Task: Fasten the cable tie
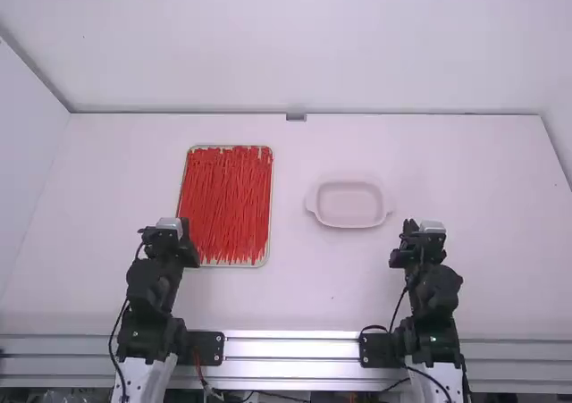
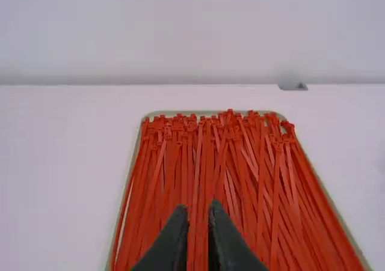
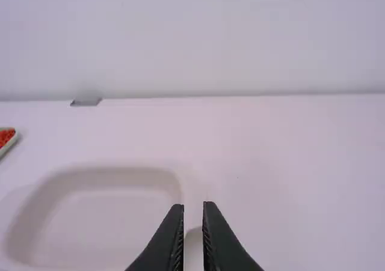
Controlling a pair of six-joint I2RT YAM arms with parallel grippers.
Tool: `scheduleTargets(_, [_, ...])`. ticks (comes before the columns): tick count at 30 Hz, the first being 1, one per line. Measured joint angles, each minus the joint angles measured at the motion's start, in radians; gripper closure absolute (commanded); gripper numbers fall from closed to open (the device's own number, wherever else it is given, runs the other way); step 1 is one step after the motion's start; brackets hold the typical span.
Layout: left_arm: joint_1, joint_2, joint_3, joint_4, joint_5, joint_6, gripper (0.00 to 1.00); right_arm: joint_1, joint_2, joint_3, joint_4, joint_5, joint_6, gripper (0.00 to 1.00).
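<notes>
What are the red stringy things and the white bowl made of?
The ties are likely plastic, maybe nylon: thin, straight, evenly red strips with small heads. The bowl looks like smooth matte plastic or ceramic; its pale, even surface leaves that open.

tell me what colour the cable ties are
The ties are bright red, seen best in the left wrist view.

brightly, evenly lit from overhead; soft faint shadow around the shallow white two-handled dish (image 1: 348,225) on the matte white table (image 1: 447,153).
</notes>
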Motion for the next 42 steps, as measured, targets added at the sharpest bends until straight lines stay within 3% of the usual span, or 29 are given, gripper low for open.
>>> scheduleTargets(7, [0.002,0.125,0.087,-0.024,0.026,0.000,0.77,0.021,0.119,0.064,0.015,-0.010,0.010,0.77])
scheduleTargets(29, [0.011,0.665,0.455,-0.186,0.169,-0.027,0.35,0.133,0.555,0.353,-0.058,-0.055,0.055,0.34])
scheduleTargets(42, [0.024,0.966,0.661,-0.260,0.246,-0.050,0.13,0.235,0.831,0.510,-0.024,-0.078,0.084,0.13])
